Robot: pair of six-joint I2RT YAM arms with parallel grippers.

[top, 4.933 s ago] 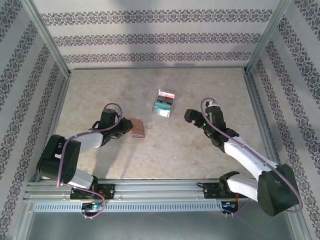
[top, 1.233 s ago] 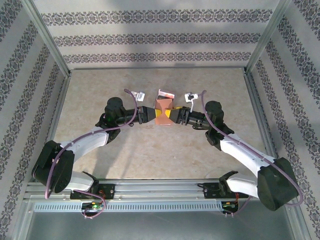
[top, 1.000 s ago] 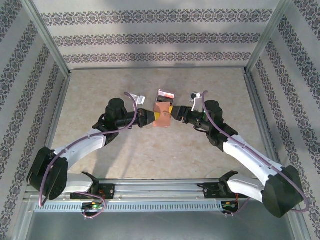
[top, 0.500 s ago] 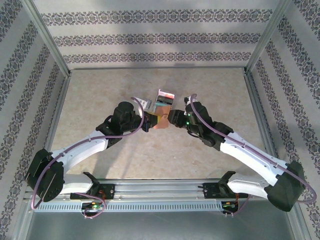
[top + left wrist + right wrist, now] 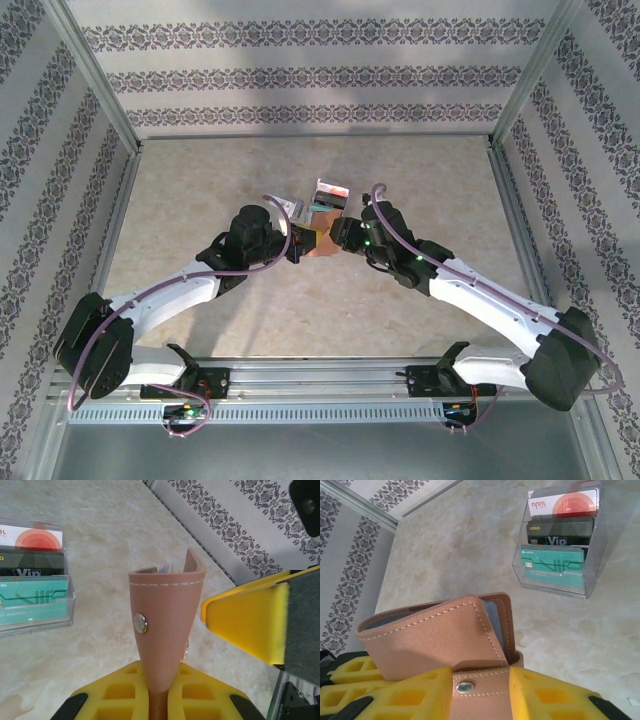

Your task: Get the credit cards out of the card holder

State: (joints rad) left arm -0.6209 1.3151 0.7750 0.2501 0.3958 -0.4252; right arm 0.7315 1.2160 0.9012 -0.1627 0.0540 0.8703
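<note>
Opening the card holder (image 5: pixel 318 243) looks like the step in hand, judging by how both arms meet on it.

From above, the small brown holder is lifted off the table (image 5: pixel 200 190) near its middle, just in front of a clear card stand (image 5: pixel 329 200). The left gripper (image 5: pixel 298 246) has it from the left. The right gripper (image 5: pixel 339 238) comes at it from the right.

From the left wrist, the holder stands upright. It is a brown leather-like fold with pale stitching and a metal snap. Its lower end is pinched tight between the left gripper's yellow fingers (image 5: pixel 100 700). The top edge gapes slightly, and thin card edges peek out there. One yellow finger of the right gripper sits just beside the holder, with a sliver of gap between them.

From the right wrist, the front flap leans open a little, showing blue-grey lining and a card edge behind it. A brown tab with a snap lies between the right gripper's fingers (image 5: pixel 555 700). Whether they press on it or merely flank it, I cannot tell.

Cards sit tucked inside the holder. The next move, I judge, calls for the right fingers to catch the free flap or tab and fold it back while the left holds firm, exposing the pockets. A slip off the thin flap seems the main risk.
</note>
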